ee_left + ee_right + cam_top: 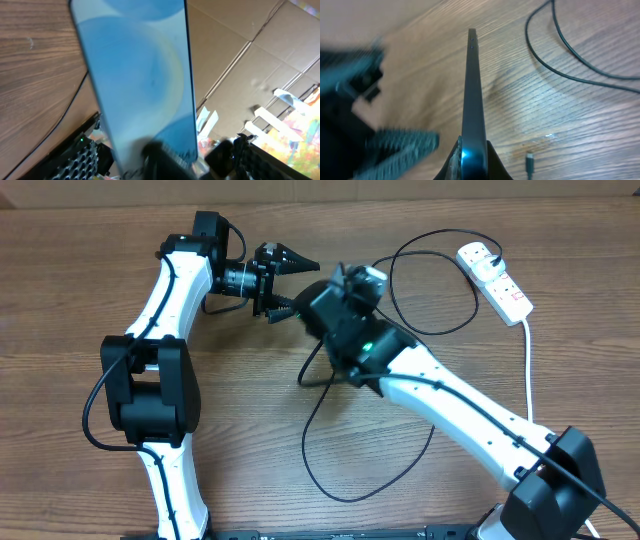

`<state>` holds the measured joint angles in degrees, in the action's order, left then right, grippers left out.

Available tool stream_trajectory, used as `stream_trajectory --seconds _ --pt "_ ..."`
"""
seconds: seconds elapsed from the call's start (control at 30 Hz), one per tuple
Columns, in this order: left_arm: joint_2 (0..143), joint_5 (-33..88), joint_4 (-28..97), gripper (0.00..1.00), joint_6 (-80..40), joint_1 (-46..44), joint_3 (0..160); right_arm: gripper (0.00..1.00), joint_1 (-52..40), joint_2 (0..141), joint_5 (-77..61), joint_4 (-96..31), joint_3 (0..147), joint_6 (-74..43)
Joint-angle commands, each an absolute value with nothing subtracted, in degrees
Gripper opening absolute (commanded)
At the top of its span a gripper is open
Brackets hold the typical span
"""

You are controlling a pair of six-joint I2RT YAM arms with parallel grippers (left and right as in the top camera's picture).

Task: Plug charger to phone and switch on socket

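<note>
1. Here, your workspace is a brown wood-grain table (60, 300), and the left wrist view shows tan cardboard sheets (240, 45) behind it.
2. The long thin black charger cable (526, 30) sprawls in loose loops across the wood and passes under your white right arm (460, 405). Its small connector tip (530, 161) lies loose on the bare table.
3. The white elongated plastic socket strip (497, 278) with red switch marks sits at the far right, well apart from the working area. Its thick white cord (528, 370) trails toward the near edge.
4. From overhead, the right arm's black wrist covers the slim rectangular phone with the light blue screen (145, 75). You can read it only from the two wrist views.
5. Count: one phone, one charger cable, one socket strip, two arms, two pincers.
6. Your right pincer (472, 166) is clenched on one end of the phone and holds it on edge above the table. The connector tip lies near it, touching neither the pincer nor the phone.
7. Your left pincer (298, 284) stands wide and released, facing the right one. The phone's screen fills its camera view, with a finger on either side. You cannot tell whether those fingers touch the phone.
</note>
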<state>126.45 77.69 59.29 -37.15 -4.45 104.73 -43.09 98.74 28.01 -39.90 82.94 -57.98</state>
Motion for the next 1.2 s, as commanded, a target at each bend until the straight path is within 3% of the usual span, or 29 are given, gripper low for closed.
stream_trajectory --seconds 0.0,0.57,0.7,1.17 --pt "126.3 79.5 58.1 0.81 -36.4 -4.4 106.3 0.04 -39.9 95.6 21.5 -39.1 85.4 -71.8" --pt "126.3 79.5 56.0 0.72 -50.2 -4.4 106.3 0.04 -37.2 94.3 10.2 -33.8 85.4 -101.6" --pt "126.3 79.2 53.5 0.61 -54.6 -4.4 106.3 0.04 -37.2 94.3 10.3 -33.6 85.4 -105.6" --pt "126.3 73.7 51.4 0.53 -63.8 -4.4 106.3 0.04 -37.4 94.3 10.2 -30.4 85.4 -110.2"
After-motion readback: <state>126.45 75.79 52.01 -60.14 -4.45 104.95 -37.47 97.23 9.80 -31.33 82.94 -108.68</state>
